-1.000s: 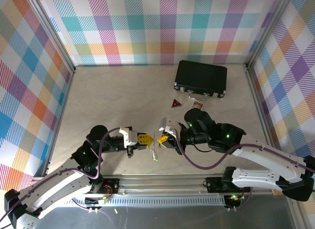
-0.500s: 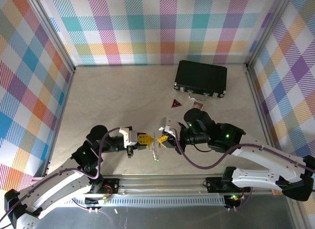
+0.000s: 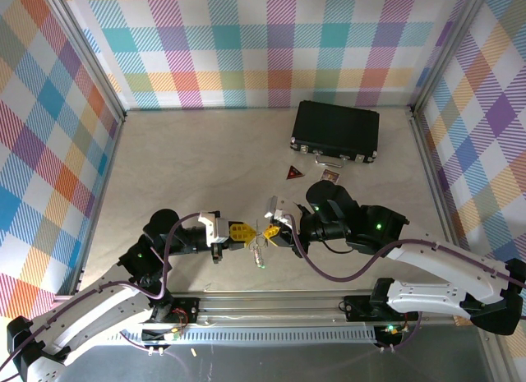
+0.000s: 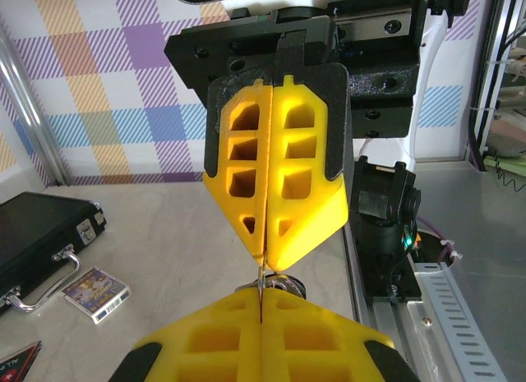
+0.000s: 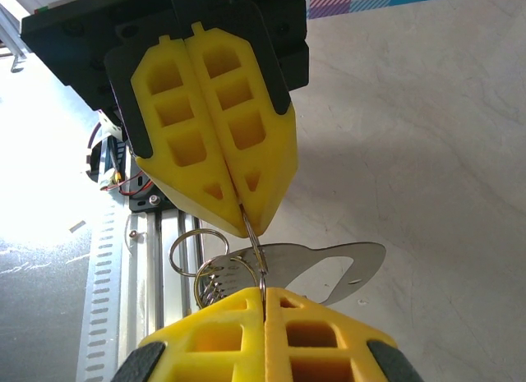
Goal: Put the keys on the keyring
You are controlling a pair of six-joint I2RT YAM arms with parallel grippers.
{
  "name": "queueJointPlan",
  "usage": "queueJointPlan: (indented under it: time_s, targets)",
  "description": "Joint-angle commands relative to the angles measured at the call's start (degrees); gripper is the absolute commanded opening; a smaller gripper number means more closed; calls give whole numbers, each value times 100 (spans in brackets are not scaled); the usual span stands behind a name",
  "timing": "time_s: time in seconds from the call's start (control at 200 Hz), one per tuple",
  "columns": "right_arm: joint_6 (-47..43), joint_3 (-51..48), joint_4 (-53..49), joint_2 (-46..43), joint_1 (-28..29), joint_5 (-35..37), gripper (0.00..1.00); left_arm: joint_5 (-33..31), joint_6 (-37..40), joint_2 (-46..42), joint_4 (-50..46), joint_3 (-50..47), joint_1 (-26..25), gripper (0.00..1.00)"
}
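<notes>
Silvery keyring (image 5: pixel 257 252) clamped between left pincer (image 5: pixel 240 203) and right pincer (image 5: pixel 265 293).

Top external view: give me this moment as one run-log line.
left gripper: shut on keyring | right gripper: shut on keyring, facing left | keys: dangling beneath | black case: apart, rear right

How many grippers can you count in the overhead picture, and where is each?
2. The left gripper sits near the table's front centre, pointing right; the right gripper faces it tip to tip. Both are shut on the keyring between them.
</notes>
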Motion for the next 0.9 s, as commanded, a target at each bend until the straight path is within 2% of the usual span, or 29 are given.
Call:
queueJointPlan:
  time_s: [0.0, 0.895]
  targets:
    - [33, 196, 281, 64, 20, -82, 0, 120, -54, -50, 158, 99, -69, 0]
    - [-68, 232, 353, 64, 18, -375, 0, 55, -6, 40, 26, 170, -74, 0]
